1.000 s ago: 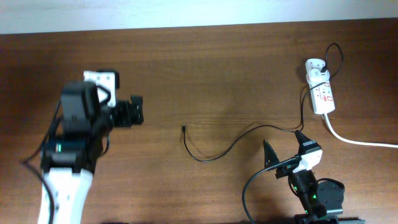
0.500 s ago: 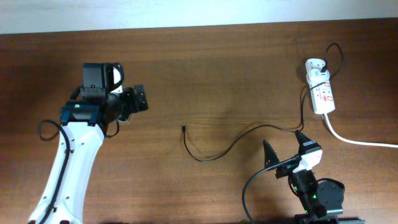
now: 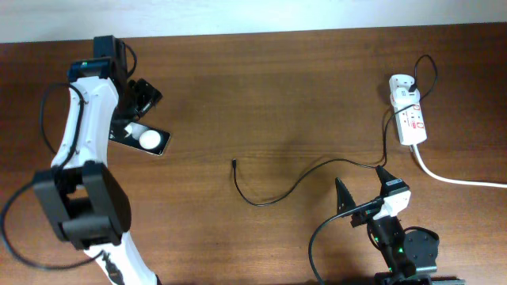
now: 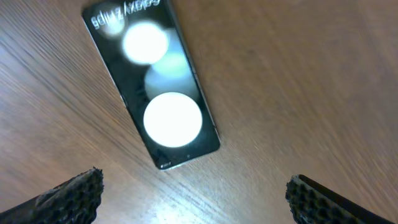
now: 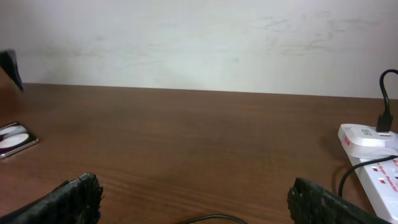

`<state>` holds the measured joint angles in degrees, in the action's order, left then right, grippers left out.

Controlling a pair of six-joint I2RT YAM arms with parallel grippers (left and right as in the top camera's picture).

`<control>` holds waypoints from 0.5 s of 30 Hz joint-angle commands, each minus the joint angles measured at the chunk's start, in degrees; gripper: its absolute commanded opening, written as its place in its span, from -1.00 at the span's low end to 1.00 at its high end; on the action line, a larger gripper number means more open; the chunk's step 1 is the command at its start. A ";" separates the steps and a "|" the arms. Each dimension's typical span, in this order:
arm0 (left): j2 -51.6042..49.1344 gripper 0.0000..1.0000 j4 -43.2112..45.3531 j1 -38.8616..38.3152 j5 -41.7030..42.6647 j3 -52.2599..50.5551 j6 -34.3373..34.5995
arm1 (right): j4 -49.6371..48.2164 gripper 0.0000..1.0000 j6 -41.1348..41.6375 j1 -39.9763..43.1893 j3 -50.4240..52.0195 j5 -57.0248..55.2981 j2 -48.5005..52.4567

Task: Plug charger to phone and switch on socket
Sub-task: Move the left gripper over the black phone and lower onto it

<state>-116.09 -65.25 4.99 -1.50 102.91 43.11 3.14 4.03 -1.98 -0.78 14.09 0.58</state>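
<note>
The phone (image 3: 136, 136) lies flat on the table at the far left, black with white round blobs on its face. In the left wrist view the phone (image 4: 152, 87) lies just beyond my open fingers. My left gripper (image 3: 143, 96) is open and empty, just behind the phone. The charger cable's plug tip (image 3: 234, 163) lies mid-table, and the thin black cable (image 3: 317, 168) runs right to the white adapter (image 3: 402, 85) on the socket strip (image 3: 413, 123). My right gripper (image 3: 363, 191) is open and empty near the front edge, short of the cable.
The thick white cord (image 3: 451, 179) leaves the strip to the right edge. The right wrist view shows the strip (image 5: 373, 167) at right, the phone (image 5: 15, 138) at far left, and a pale wall behind the table's far edge.
My left arm has swung back toward the far left corner, and the phone now shows on the table in front of its gripper. The right arm and the cable have not moved.
</note>
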 commanded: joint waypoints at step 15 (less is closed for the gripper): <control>-6.60 0.97 3.06 0.70 -5.86 1.27 14.05 | 0.04 0.97 -0.20 -0.26 0.46 0.50 -0.39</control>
<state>-121.73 -62.35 5.54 -4.97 103.02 54.28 3.14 4.03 -1.98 -0.78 14.09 0.58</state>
